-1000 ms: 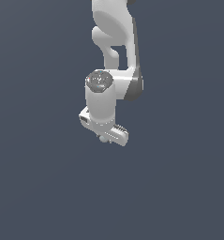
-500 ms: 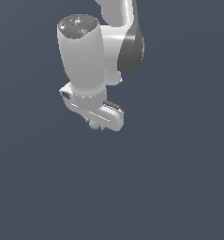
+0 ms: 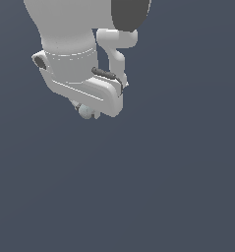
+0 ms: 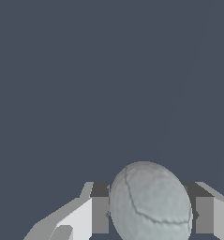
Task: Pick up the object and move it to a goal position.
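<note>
The object is a small pale grey-bluish sphere [image 4: 150, 202] with faint crack-like lines on it. In the wrist view it sits between the two fingers [image 4: 99, 213], which press on its sides. In the exterior view the sphere [image 3: 86, 111] peeks out under the white hand of the arm, only its top hidden by it. My gripper [image 3: 88, 109] is shut on the sphere and held well above the floor, in the upper part of the exterior view on its left side. The fingertips themselves show on either side of the sphere in the exterior view.
The white arm [image 3: 70, 34] with a dark joint cover [image 3: 130, 12] fills the top of the exterior view. Around and below it is only the plain dark grey-blue floor [image 3: 163, 187]. No goal marker shows.
The arm and gripper have come much closer to the exterior camera and look far larger. The hand has shifted up and to that view's left, with the sphere held in it.
</note>
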You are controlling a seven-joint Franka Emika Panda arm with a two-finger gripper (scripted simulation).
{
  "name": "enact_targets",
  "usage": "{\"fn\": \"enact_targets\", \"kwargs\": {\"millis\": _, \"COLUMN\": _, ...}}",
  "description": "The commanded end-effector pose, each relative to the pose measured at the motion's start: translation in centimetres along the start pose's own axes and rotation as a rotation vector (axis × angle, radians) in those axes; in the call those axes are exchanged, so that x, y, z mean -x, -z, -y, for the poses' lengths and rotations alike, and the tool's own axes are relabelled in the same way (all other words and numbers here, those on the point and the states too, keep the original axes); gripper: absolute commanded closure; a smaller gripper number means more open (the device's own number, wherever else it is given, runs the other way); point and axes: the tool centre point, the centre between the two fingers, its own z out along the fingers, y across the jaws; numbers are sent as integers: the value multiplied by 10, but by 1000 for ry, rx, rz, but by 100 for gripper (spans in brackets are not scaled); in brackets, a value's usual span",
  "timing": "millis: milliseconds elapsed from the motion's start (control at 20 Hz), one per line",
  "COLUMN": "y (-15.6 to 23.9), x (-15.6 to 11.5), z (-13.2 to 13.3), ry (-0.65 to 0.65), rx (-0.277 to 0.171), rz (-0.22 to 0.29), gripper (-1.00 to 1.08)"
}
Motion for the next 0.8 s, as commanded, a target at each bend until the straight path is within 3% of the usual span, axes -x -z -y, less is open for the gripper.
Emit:
{"fn": "enact_targets", "kwargs": {"millis": 0, "y": 20, "x": -4, "z": -3, "ry": 1, "rx": 1, "rz": 1, "gripper": 108}}
{"fn": "enact_targets", "kwargs": {"millis": 750, "y": 77, "x": -19, "z": -10, "ry": 1, "rx": 1, "rz": 1, "gripper": 108}}
